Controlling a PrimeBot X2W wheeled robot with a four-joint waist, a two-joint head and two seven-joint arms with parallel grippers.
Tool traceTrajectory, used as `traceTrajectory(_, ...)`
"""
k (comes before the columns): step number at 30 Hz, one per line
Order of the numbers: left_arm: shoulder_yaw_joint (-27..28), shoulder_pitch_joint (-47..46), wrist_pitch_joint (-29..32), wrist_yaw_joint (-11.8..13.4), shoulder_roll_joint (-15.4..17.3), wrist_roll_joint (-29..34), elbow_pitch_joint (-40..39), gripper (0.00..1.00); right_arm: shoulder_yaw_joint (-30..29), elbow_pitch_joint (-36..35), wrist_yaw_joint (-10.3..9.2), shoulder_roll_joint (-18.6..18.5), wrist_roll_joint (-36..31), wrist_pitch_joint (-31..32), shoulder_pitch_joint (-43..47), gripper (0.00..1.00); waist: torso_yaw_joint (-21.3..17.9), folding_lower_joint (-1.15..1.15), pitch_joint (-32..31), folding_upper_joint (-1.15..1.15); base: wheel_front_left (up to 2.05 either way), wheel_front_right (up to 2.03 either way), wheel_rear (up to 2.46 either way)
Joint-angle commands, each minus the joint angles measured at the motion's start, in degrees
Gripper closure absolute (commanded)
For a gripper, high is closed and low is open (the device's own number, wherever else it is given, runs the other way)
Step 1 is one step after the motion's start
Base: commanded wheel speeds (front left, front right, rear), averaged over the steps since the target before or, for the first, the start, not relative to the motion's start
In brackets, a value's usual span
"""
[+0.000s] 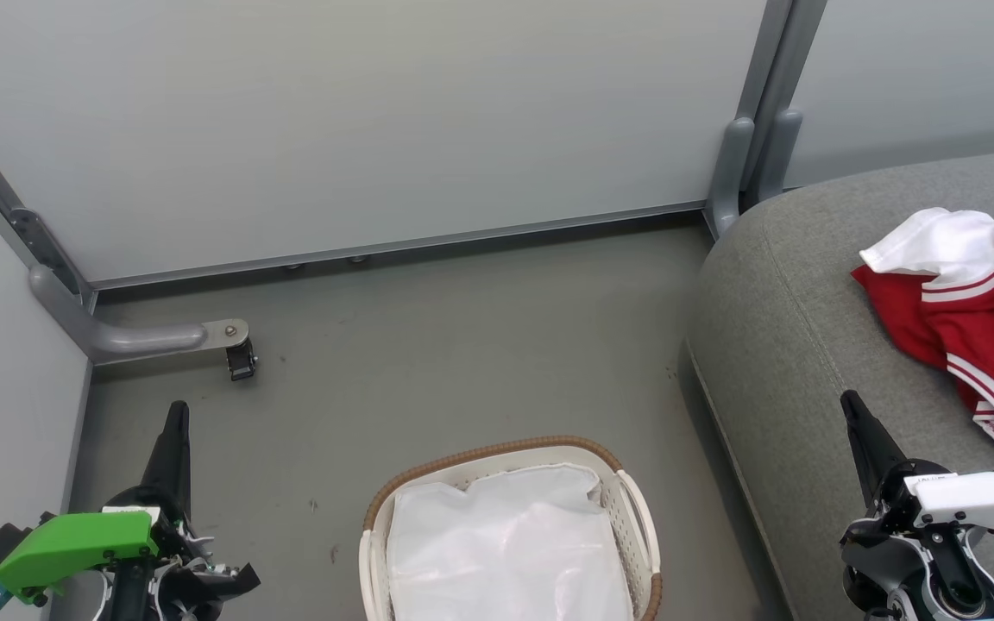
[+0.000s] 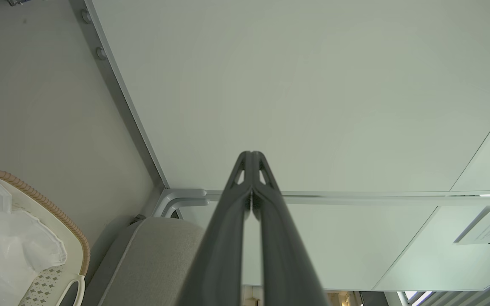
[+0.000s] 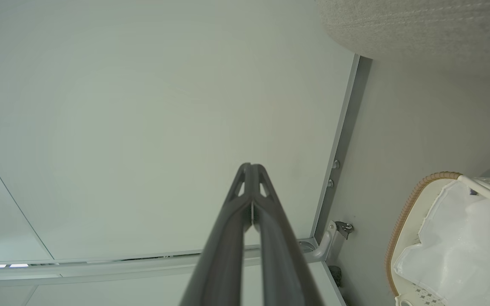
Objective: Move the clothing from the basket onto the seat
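Checking the basket (image 1: 497, 450) comes first: inside lies a white liner (image 1: 506, 543), while the red clothing (image 1: 971, 328) sits bunched on the seat (image 1: 790, 293). Left end effector (image 1: 175, 423) and right end effector (image 1: 852, 410) are pressed together, holding nothing; best hold them clear of the heap

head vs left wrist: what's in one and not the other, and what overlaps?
Head, not left wrist: the red clothing lying on the seat, and the right pincer, shut and empty.
Left wrist, not head: a printed notice on a partition panel.
Both: the basket holding a white sheet and no red garments, the seat's corner, the grey floor, and the left pincer, shut.
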Motion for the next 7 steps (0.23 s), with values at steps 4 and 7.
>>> traceTrajectory(4, 0.14, -0.68, 0.20, -0.38, 0.38, -0.16, -0.10, 1.00, -0.10, -0.14, 0.00, -0.17, 0.25, 0.18, -0.06, 1.00, 0.00, 0.00, 0.00, 0.00, 0.00, 0.00, 0.00)
traceTrajectory(7, 0.14, -0.68, 0.20, -0.38, 0.38, -0.16, -0.10, 1.00, -0.10, -0.14, 0.00, -0.17, 0.25, 0.18, -0.06, 1.00, 0.00, 0.00, 0.00, 0.00, 0.00, 0.00, 0.00)
